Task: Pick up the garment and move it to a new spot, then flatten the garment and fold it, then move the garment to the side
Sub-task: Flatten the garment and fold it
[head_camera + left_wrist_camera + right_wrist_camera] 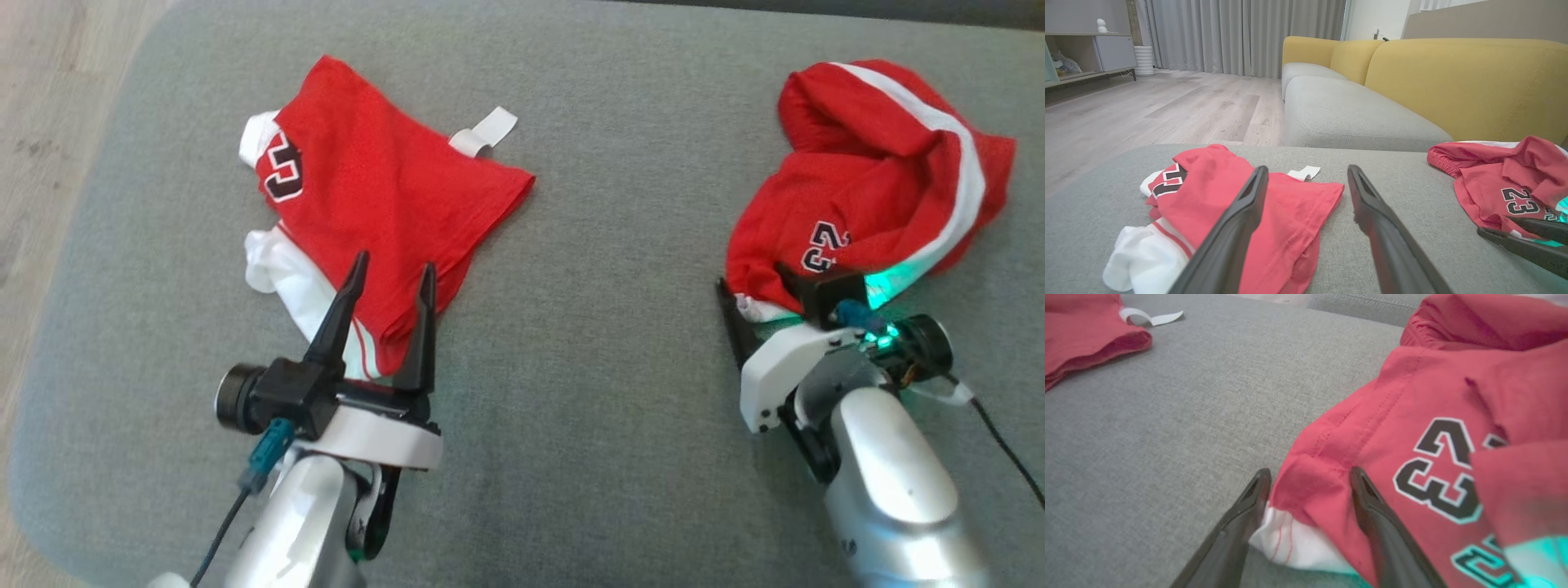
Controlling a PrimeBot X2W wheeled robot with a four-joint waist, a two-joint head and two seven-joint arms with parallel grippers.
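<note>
Two crumpled red garments lie on a grey cushion (604, 343). The left garment (384, 188) is red with white parts and a black numeral. My left gripper (393, 263) hovers open over its near edge, fingers spread wide (1307, 168) and nothing between them. The right garment (873, 180) is red with a white stripe and the number 23. My right gripper (755, 286) stands open at its near corner. In the right wrist view that garment's red and white hem (1306, 506) bulges between the two fingers of the right gripper (1309, 472).
A white strip (486, 131) sticks out behind the left garment. Wood floor (49, 122) lies past the cushion's left edge. A grey and yellow sofa (1453, 81) stands beyond the cushion, with a cabinet (1090, 49) and curtains (1241, 32) farther back.
</note>
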